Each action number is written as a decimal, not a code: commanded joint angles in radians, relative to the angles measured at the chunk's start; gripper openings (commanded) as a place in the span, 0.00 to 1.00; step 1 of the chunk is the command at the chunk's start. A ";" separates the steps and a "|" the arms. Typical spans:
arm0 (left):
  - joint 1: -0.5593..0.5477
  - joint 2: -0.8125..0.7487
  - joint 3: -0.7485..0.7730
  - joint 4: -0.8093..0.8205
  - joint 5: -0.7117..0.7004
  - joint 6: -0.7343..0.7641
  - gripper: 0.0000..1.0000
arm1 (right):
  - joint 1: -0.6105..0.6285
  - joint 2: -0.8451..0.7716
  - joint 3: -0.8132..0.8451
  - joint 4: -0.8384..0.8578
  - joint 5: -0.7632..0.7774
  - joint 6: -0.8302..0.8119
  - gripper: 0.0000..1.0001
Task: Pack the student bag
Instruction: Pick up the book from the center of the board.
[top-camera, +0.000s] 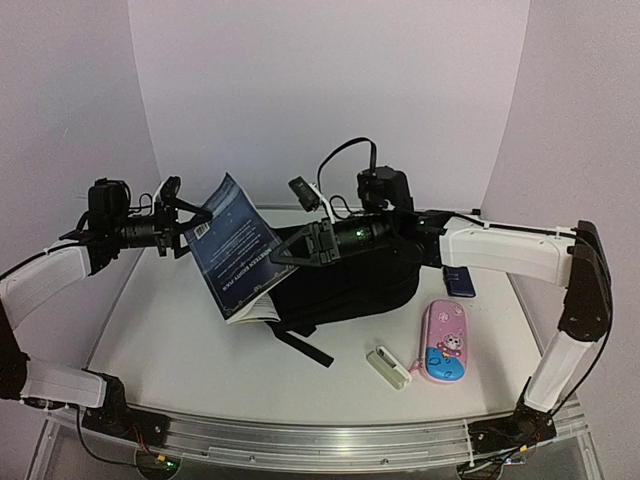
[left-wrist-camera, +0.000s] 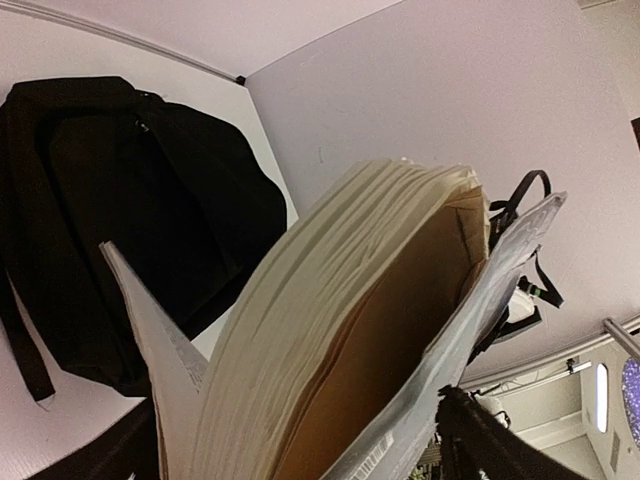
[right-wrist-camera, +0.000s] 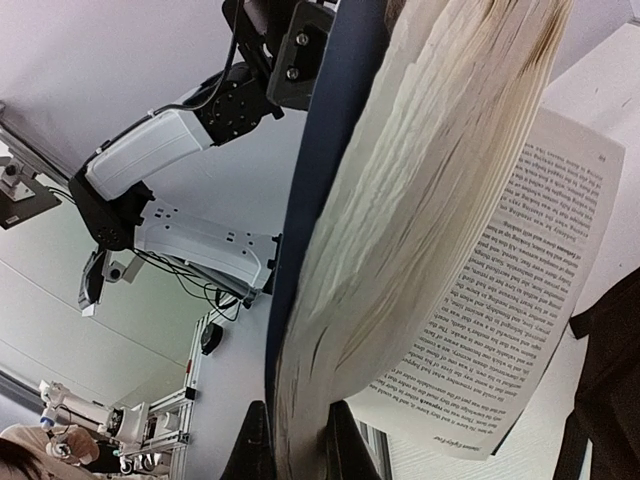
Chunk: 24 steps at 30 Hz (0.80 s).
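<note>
your left gripper (top-camera: 190, 222) is clamped on the upper left corner of the book (top-camera: 232, 250), high above the table (top-camera: 170, 340). in the left wrist view the fanned pages and the cover fill the space between its fingers. your right gripper (top-camera: 280, 255) is narrow and pinches the opposite edge. in the right wrist view its fingers (right-wrist-camera: 338, 445) sit at the bottom of the frame with the cover and part of the page block between them.

so both claws hold one tilted, half-open book, and that is the first risk. if the arms pull apart or twist against each other, the cover could bend or tear at the spine. the right claw's bite looks shallow and seems to take only some of the pages. if you let go with the left one first, the rest could flop open and the book could swing or slip out.

one page (right-wrist-camera: 520, 300) splays out from the block at the right of the right wrist view. it would likely catch and crease on the way into the bag.

the student bag (top-camera: 355, 285) lies flat at the middle of the overhead view, just below and to the right of the book, under the right arm. you cannot tell from here whether its zip is open. if it is closed, a lowered book would simply land on top and slide off.

lower right, the pink pencil case (top-camera: 445, 342), a small white item (top-camera: 388, 367) and a dark blue item (top-camera: 460, 282) lie near the bag, where a sweeping right arm could knock them.
</note>
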<state>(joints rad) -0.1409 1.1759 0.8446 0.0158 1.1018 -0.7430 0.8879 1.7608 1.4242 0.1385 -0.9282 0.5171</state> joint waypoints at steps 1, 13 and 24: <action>-0.007 -0.034 -0.040 0.220 0.044 -0.100 0.68 | -0.002 -0.066 0.007 0.203 0.013 0.001 0.00; -0.033 -0.012 0.014 0.014 0.024 0.082 0.00 | -0.063 -0.107 -0.142 0.111 0.260 -0.040 0.70; -0.328 0.206 0.302 -0.405 0.074 0.473 0.00 | -0.062 -0.144 0.048 -0.468 0.334 -0.400 0.98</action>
<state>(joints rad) -0.3720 1.3166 0.9718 -0.2360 1.0838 -0.4549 0.8196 1.6510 1.3782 -0.1349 -0.6009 0.2747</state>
